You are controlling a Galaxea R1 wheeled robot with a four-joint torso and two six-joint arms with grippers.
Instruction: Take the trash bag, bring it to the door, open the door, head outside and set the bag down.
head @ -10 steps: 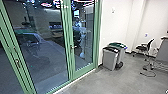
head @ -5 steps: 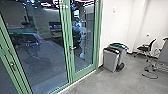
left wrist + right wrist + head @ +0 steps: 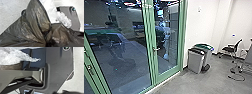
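Left wrist view: your dark trash bag (image 3: 33, 23) is spreading in loose folds from a pinched neck, with crumpled clear plastic (image 3: 64, 20) showing beside it. I cannot tell whether your left gripper or right gripper is grasping it or released, so you are best confirming the hold before trusting it. The robot's dark plate (image 3: 75, 18) is sitting close by; you are probably wanting the folds clear of its edge, where thin plastic could snag. Ahead, the green-framed glass door (image 3: 169, 74) is standing shut, its lever handle (image 3: 156, 49) facing you. If you are closing in, you are doing well to steer gently, avoiding bag swing and giving the grey bin (image 3: 196, 61) room.
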